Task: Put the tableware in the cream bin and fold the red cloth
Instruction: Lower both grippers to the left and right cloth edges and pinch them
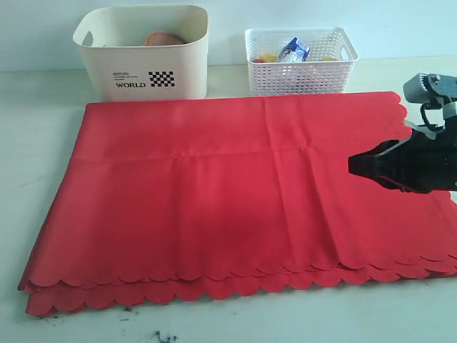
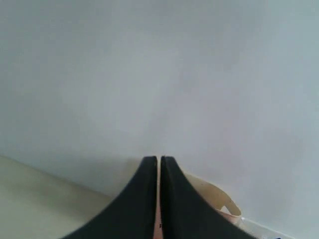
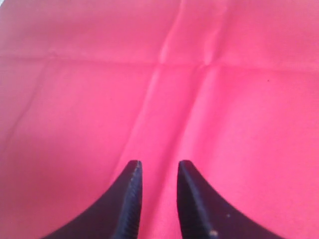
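Note:
The red cloth [image 1: 228, 193] lies flat on the table, folded over so that two scalloped layers show along its front edge; it fills the right wrist view [image 3: 149, 74]. My right gripper [image 1: 352, 164] hovers over the cloth's right part, pointing left. Its jaws [image 3: 158, 164] are open with only cloth behind them. The cream bin [image 1: 178, 64] stands at the back left with a round brown plate [image 1: 163, 38] inside; other tableware is hidden. My left gripper [image 2: 159, 158] is shut, faces a pale wall beside the bin's rim [image 2: 214, 194], and is outside the exterior view.
A white lattice basket [image 1: 300, 71] stands at the back right of the cloth and holds a blue-and-white packet [image 1: 293, 50] and a yellow item [image 1: 267, 57]. Bare pale table [image 1: 43, 143] borders the cloth on the left and along the front.

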### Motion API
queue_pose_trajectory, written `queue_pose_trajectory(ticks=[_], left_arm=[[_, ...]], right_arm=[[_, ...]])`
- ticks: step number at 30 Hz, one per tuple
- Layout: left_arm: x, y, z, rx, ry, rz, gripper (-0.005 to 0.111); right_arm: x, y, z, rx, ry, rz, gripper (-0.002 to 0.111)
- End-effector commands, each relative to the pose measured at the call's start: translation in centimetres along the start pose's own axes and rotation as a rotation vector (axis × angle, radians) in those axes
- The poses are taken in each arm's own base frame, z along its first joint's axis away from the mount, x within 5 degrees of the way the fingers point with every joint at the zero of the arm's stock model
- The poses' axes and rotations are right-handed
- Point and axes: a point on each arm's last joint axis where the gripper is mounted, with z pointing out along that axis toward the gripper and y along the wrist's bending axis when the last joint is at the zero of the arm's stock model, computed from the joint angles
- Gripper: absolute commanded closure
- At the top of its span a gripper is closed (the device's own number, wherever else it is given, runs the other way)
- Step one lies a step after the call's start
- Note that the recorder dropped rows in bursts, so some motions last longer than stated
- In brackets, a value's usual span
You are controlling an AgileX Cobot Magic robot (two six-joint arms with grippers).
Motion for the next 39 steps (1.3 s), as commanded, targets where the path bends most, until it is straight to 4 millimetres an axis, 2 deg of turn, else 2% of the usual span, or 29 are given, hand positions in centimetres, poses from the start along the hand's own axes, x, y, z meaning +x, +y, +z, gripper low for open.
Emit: queue_pose_trajectory(ticks=[1, 8, 11, 15, 18, 21, 24, 30, 35, 39], left_arm=[[-0.7, -0.4, 1.4, -0.008, 0.02, 0.035, 0.102], [0.7, -0.3, 6.4, -0.083, 0.313, 0.131, 0.098], [2.4, 0.4, 8.9, -0.135, 0.469, 0.139, 0.085], [5.6, 1.3, 11.7, -0.173, 0.674, 0.174, 0.056], [8.5, 0.9, 13.4, -0.099, 0.823, 0.261, 0.041], [11.4, -0.1, 15.0, -0.004, 0.937, 0.331, 0.033], [14.2, -0.2, 16.2, -0.002, 1.027, 0.322, 0.028], [18.1, 0.8, 17.6, -0.031, 1.139, 0.328, 0.021], [19.9, 1.4, 18.0, -0.032, 1.19, 0.34, 0.02], [20.5, 1.4, 18.0, -0.039, 1.207, 0.328, 0.024]], right_arm=[[0.3, 0.1, 1.1, -0.078, 0.025, 0.013, 0.083], [0.7, 0.2, 1.7, -0.131, 0.042, 0.02, 0.083], [0.7, 0.2, 1.7, -0.133, 0.042, 0.02, 0.083], [0.7, 0.2, 1.7, -0.133, 0.042, 0.02, 0.083], [0.7, 0.2, 1.7, -0.133, 0.042, 0.02, 0.083], [0.7, 0.2, 1.7, -0.133, 0.042, 0.02, 0.083], [0.7, 0.2, 1.7, -0.133, 0.042, 0.02, 0.083], [0.7, 0.2, 1.7, -0.134, 0.041, 0.018, 0.083], [0.7, 0.2, 1.7, -0.134, 0.041, 0.018, 0.083], [0.7, 0.2, 1.7, -0.135, 0.041, 0.018, 0.083]])
